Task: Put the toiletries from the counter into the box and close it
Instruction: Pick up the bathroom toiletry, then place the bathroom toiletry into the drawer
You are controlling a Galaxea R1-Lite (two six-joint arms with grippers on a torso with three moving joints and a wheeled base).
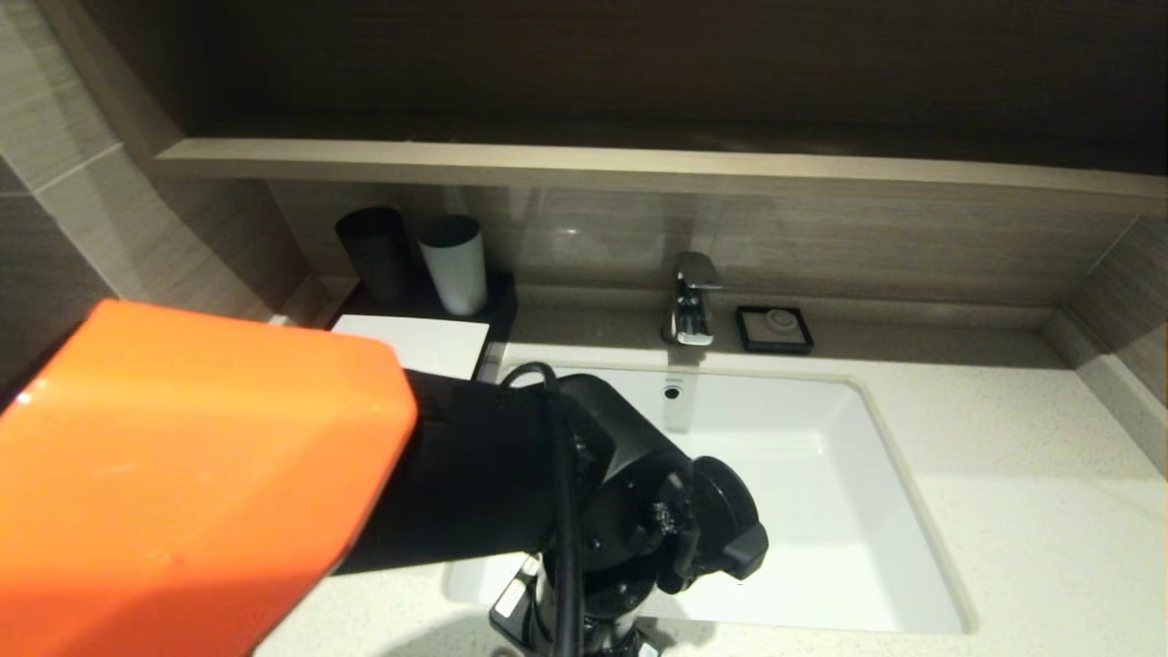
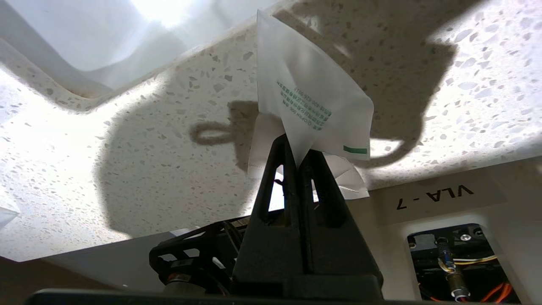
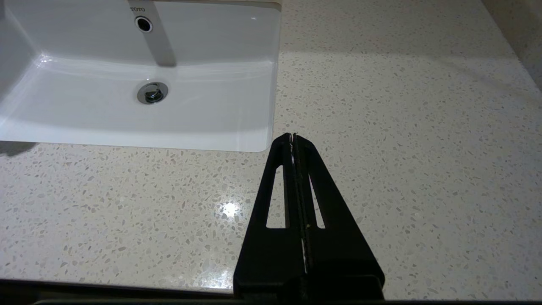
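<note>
The left tool clamps a white sachet by one corner, its length apparently standing away from the fingertips.

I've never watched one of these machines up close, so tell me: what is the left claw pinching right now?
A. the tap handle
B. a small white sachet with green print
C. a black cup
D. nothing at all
B: in the left wrist view the left gripper is shut on a corner of the white sachet with green print, above the speckled counter.
</note>
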